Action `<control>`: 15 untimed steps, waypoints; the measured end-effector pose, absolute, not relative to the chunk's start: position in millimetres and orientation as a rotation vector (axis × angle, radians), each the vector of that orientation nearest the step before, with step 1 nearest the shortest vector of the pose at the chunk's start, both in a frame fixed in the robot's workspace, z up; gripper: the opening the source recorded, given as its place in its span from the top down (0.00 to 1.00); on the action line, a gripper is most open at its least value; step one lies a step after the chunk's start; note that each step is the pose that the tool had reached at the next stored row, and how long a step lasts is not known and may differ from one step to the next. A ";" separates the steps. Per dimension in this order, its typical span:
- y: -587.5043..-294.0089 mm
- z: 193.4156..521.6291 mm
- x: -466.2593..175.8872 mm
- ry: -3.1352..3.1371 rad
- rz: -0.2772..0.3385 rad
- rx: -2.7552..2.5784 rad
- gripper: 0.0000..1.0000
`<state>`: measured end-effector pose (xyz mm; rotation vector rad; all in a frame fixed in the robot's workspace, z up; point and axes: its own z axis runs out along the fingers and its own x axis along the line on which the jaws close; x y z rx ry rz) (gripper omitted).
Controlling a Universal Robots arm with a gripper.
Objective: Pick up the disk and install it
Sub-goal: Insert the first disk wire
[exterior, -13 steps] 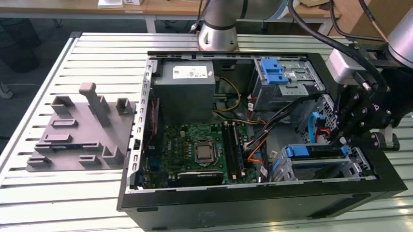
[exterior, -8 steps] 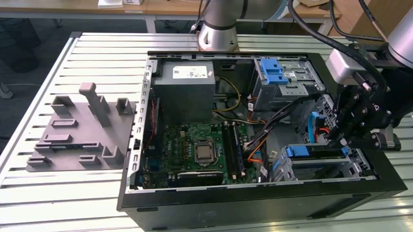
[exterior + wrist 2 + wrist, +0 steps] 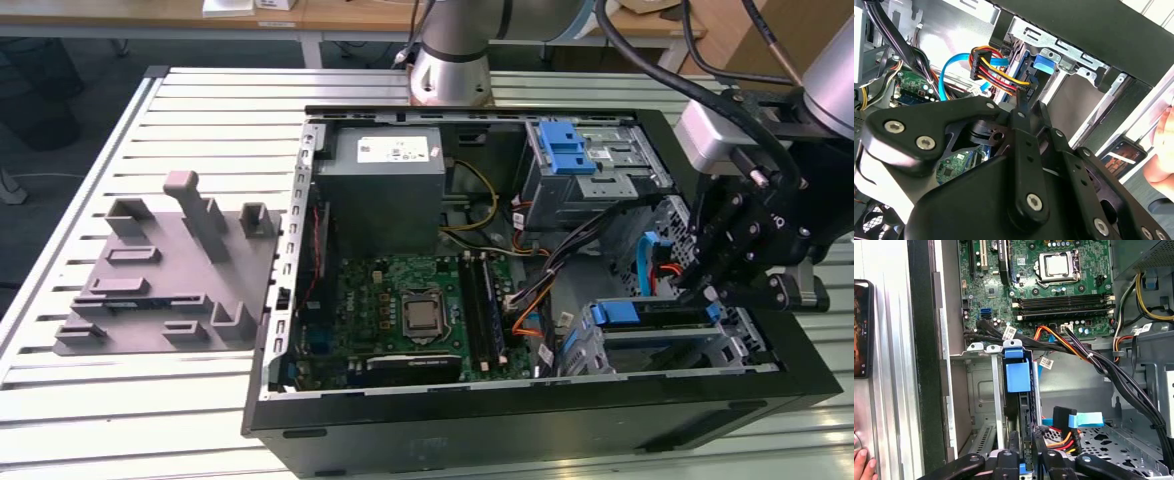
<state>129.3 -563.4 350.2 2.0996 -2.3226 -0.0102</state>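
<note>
While your gripper (image 3: 705, 292) is hanging over the lower drive bay (image 3: 674, 345) at the exterior view's right of the open computer case (image 3: 534, 425), the disk (image 3: 1019, 405) is sitting on edge inside that bay, with its blue rail tab (image 3: 1018, 375) facing the motherboard (image 3: 1044, 285). In the first wrist view the gripper fingers (image 3: 1010, 442) are standing close on both sides of the disk's edge, but you cannot tell if they are really clamping it. A person's hand (image 3: 863, 465) is resting on the tabletop (image 3: 200, 400) near a phone (image 3: 863, 330).
</note>
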 end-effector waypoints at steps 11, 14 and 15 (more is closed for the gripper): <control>-563.3 350.3 129.3 -2.323 -0.010 2.100 0.76; -563.3 350.2 129.3 -2.323 -0.010 2.100 0.84; -563.3 350.3 129.3 -2.323 -0.010 2.100 0.84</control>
